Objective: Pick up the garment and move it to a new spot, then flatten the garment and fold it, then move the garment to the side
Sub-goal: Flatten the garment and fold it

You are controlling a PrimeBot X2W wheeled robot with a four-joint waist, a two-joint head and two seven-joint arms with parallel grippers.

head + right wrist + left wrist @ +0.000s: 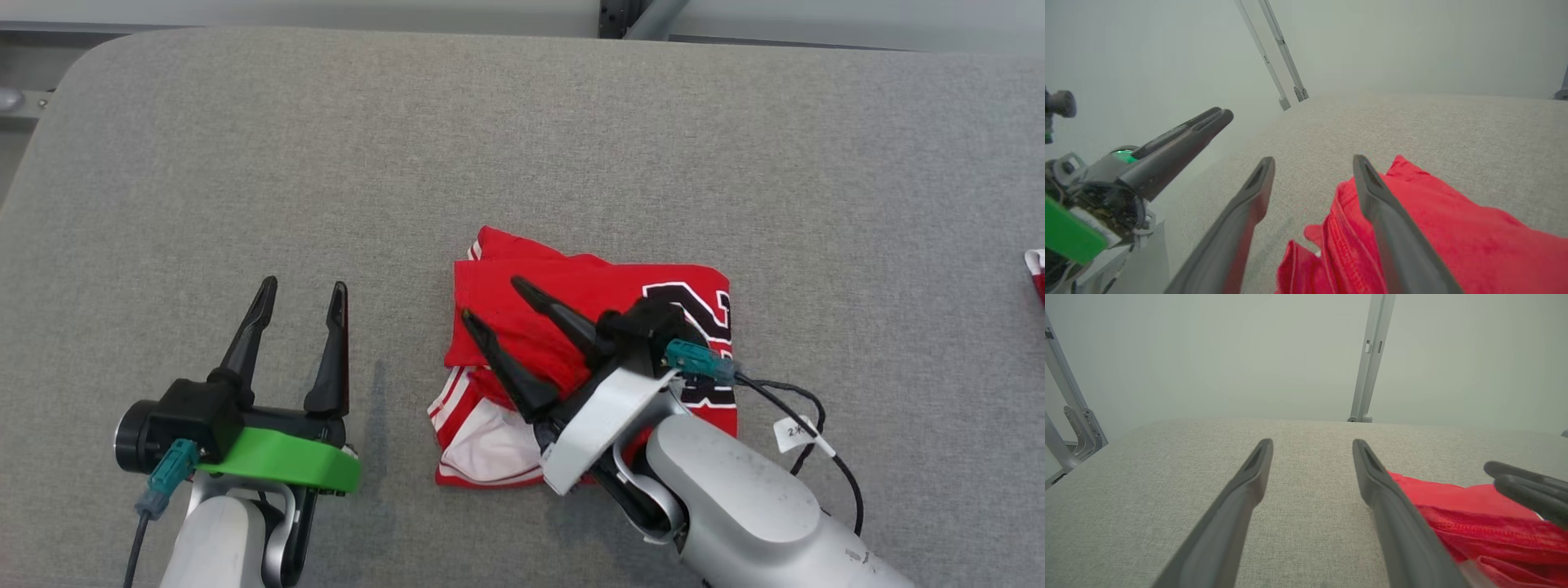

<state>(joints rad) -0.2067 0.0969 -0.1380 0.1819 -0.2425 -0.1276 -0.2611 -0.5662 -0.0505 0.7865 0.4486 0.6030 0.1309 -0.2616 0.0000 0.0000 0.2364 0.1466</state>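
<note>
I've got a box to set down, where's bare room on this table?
Bare: the far strip of the grey fabric table beyond the folded red jersey. Crowded: the near edge, left gripper beside the jersey, right gripper over it.

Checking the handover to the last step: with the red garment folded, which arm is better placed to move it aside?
Right. The right claw hangs open directly over the folded garment, fingers spread above the cloth. The left claw, also open, is over the table beside it.

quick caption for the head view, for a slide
Open right end effector over a folded red jersey with white trim on a grey fabric tabletop; open left end effector alongside.
</note>
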